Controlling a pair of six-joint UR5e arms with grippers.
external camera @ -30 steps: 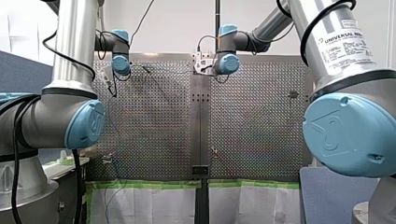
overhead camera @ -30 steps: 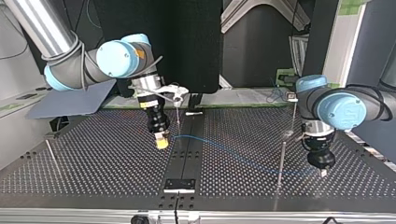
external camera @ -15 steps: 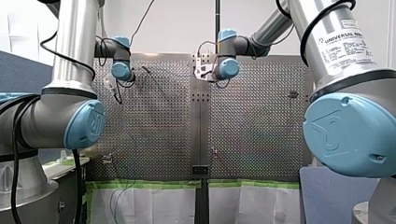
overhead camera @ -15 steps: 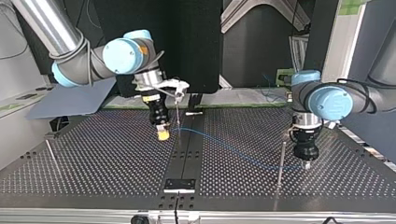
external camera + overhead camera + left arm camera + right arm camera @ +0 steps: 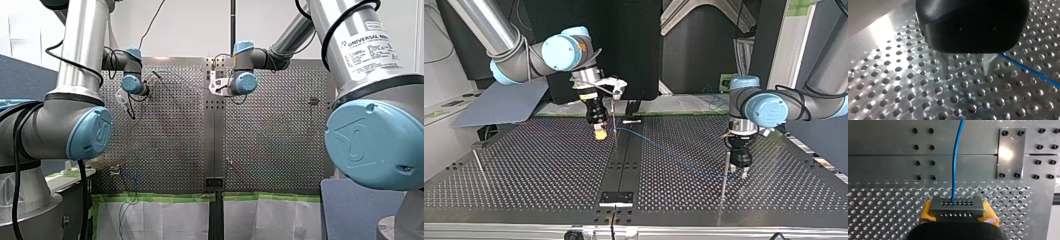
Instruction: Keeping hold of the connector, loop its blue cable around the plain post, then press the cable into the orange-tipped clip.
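The connector [image 5: 957, 208] sits clamped in my right gripper [image 5: 599, 134]; hold it firm. My left gripper [image 5: 966, 68], spread and empty, should hook the blue cable [image 5: 955, 165] round the plain post [image 5: 724, 175] beside it.

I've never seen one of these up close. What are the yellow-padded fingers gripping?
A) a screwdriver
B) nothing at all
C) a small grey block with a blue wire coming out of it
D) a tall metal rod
C: in the right wrist view the right gripper has its yellow pads clamped on either side of the grey connector, and the blue cable runs out of the connector's face.
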